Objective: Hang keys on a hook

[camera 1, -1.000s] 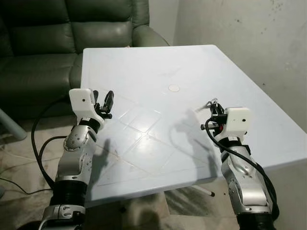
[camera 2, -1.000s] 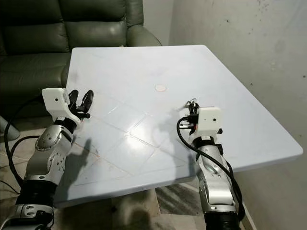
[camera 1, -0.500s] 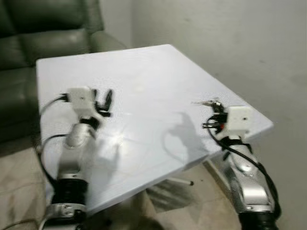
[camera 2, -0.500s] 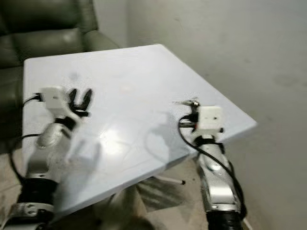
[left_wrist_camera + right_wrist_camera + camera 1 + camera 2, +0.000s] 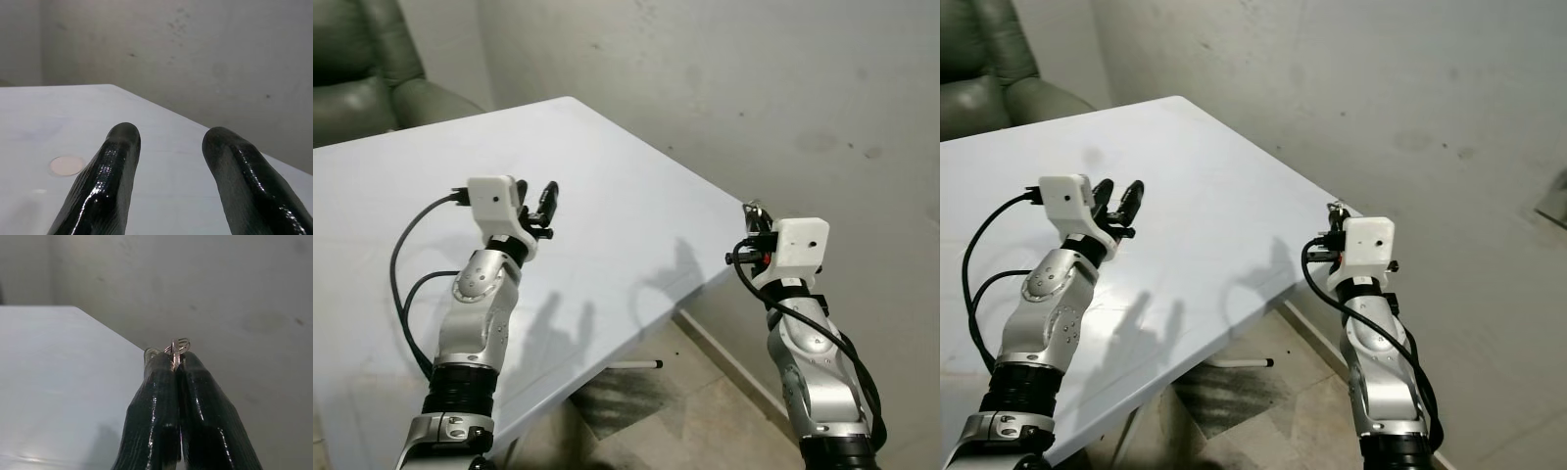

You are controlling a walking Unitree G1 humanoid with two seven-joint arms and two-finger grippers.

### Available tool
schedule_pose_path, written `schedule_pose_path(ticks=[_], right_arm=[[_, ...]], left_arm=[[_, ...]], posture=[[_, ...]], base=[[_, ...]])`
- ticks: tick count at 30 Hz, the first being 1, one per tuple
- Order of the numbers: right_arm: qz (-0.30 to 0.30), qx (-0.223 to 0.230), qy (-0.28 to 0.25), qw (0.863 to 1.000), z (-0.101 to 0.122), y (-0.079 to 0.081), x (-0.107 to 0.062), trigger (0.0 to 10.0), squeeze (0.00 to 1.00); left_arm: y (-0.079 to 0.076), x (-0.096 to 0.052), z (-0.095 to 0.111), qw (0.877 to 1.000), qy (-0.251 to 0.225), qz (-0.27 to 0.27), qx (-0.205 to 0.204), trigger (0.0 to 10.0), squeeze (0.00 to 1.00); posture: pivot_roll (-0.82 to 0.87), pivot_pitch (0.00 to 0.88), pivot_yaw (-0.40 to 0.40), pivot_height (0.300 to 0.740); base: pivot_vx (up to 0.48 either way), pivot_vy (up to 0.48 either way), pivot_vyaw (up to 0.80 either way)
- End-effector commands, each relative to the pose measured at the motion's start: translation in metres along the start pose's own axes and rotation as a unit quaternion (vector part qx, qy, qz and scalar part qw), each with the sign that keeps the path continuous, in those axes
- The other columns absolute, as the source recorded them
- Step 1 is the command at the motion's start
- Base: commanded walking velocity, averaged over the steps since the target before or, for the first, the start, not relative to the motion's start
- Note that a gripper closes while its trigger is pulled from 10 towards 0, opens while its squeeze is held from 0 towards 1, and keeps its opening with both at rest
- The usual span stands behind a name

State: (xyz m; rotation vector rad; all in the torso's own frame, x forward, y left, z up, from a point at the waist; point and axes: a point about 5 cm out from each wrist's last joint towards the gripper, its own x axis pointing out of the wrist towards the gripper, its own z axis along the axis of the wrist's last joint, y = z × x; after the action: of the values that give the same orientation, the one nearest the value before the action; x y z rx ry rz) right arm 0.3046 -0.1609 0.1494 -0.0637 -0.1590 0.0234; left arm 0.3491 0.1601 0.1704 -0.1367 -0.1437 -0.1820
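I stand in a home's living room — a green leather sofa [image 5: 372, 83], my white plastic table [image 5: 607, 186], bare stained wall [image 5: 783, 88].

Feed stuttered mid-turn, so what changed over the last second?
The camera swung right: the green sofa slid out to the left and the grey wall came ahead. The right gripper stays shut on the small metal keys; the left gripper stays open above the white plastic table.

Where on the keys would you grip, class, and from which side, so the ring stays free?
Grip the flat of the keys, as the right pincer does: its fingers close on them from both sides, leaving the small metal loop poking past the tips, likely free to slip over a hook. The left pincer is open above the white table.
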Motion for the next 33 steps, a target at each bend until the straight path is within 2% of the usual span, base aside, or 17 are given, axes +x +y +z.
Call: schedule_pose_path(ticks=[1,6,7,11,15,19,33], right_arm=[[-0.005,-0.002,-0.003,1.000,0.0030,-0.0028,0.0003,10.0,0.00],[-0.001,-0.004,-0.002,1.000,0.0029,-0.0015,0.0006,10.0,0.00],[-0.001,-0.004,-0.001,1.000,0.0028,-0.0013,0.0010,10.0,0.00],[0.002,-0.004,-0.001,1.000,0.0027,-0.0001,0.0016,10.0,0.00],[0.004,-0.004,0.000,1.000,0.0024,0.0008,0.0014,10.0,0.00],[0.004,-0.005,0.002,1.000,0.0024,0.0005,0.0018,10.0,0.00],[-0.001,-0.006,-0.001,1.000,0.0036,-0.0008,0.0043,10.0,0.00]], left_arm=[[-0.0066,0.0019,0.0009,1.000,-0.002,-0.013,0.003,10.0,0.00],[-0.0087,0.0015,0.0019,1.000,-0.006,-0.018,0.015,10.0,0.00],[-0.0094,0.0013,0.0020,1.000,-0.008,-0.022,0.001,10.0,0.00],[-0.0083,0.0020,0.0025,1.000,-0.006,-0.016,0.005,10.0,0.00],[-0.0061,0.0022,0.0035,1.000,-0.015,-0.003,-0.023,10.0,0.00],[-0.0041,0.0039,0.0000,1.000,0.000,0.015,-0.002,10.0,0.00],[-0.0038,0.0057,0.0007,1.000,0.000,0.013,-0.004,10.0,0.00]], posture=[[-0.18,0.000,-0.039,0.740],[-0.17,0.000,-0.045,0.740],[-0.17,0.000,-0.045,0.740],[-0.17,0.000,-0.046,0.740],[-0.17,0.000,-0.046,0.740],[-0.17,0.000,-0.049,0.740],[-0.17,0.000,-0.045,0.740]], base=[[0.000,0.000,-0.77],[0.000,0.000,-0.78],[0.000,0.000,-0.77],[0.000,-0.453,-0.77],[0.000,0.000,-0.77],[0.000,0.000,-0.77],[0.000,0.000,-0.77]])
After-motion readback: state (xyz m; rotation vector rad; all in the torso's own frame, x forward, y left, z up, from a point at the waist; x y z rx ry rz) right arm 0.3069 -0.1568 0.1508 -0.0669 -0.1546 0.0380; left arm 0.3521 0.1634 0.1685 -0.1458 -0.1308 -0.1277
